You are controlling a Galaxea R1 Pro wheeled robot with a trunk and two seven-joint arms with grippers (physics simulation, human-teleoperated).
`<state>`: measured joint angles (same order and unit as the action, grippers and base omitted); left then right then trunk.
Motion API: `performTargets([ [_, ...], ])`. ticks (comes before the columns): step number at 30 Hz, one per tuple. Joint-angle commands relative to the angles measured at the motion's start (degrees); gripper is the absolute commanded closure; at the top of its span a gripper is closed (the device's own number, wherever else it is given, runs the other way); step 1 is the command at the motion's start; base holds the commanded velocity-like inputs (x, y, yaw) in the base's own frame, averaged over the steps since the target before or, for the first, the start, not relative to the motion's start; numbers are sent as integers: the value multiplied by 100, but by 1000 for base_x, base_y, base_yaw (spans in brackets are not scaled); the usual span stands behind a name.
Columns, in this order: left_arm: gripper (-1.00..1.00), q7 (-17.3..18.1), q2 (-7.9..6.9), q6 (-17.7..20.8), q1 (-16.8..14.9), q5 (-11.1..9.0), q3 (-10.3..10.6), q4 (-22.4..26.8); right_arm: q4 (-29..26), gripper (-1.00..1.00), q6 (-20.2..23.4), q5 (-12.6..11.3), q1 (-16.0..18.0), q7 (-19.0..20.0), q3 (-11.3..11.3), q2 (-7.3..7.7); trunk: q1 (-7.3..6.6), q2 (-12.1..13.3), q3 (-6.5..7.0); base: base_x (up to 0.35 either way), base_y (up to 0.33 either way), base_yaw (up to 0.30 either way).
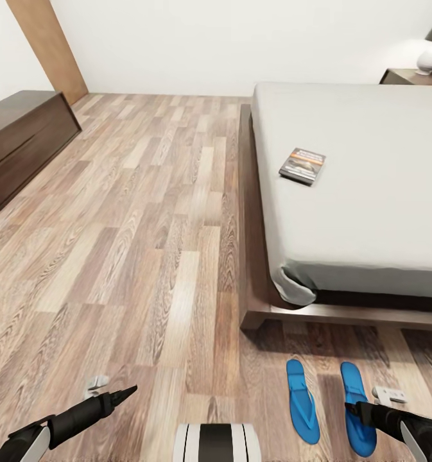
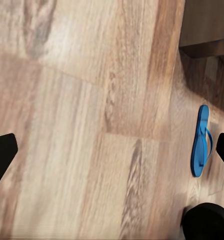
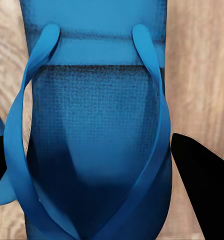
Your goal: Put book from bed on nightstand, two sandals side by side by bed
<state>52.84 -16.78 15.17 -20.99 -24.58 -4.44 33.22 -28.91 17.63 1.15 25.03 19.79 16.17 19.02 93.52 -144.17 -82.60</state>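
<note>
Hovering directly over the right sandal [image 3: 92, 130] on the floor by the bed's [image 1: 370, 192] foot corner, the right gripper's [image 3: 92, 165] fingers spread across its width, long axis running bedward.

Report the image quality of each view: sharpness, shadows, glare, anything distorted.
Head view: evenly lit, wide-angle stretch at the edges; a dark shadow runs under the light-grey mattress bed, and the dark paperback book has unreadable lettering. Left wrist view: the wood-plank floor is soft and blurry, with one bright blue flip-flop still crisp. Right wrist view: the other blue flip-flop is very close and grainy.
</note>
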Motion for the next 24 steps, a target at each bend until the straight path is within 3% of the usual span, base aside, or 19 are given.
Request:
performTargets([
  [1, -100, 16, 0, 57, -2, -39, -4, -1, -10, 100, 39, 8, 2, 34, 36, -4, 1, -3, -26, 0, 0, 0],
  [13, -100, 82, 8, 72, -2, -36, -4, 18, -7, 100, 39, 8, 2, 30, 32, -4, 32, -19, -292, 0, 0, 0],
  [16, -100, 302, 7, 190, -45, -38, -8, 135, -3, 100, 39, 8, 2, 31, 35, -4, 40, -23, -359, 0, 0, 0],
  [18, -100, 551, -4, 553, -78, -36, -11, 387, -2, 100, 39, 8, 2, 27, 36, -4, 45, -26, -403, 0, 0, 0],
  [21, -100, 789, -19, 1444, -126, -48, -30, 1316, -1, 100, 39, 8, 2, 26, 36, -4, 45, -26, -403, 0, 0, 0],
  [24, -100, 987, -4, 1819, -139, -151, -137, 1825, -5, 100, 39, 8, 2, 27, 36, -4, 45, -26, -403, 0, 0, 0],
])
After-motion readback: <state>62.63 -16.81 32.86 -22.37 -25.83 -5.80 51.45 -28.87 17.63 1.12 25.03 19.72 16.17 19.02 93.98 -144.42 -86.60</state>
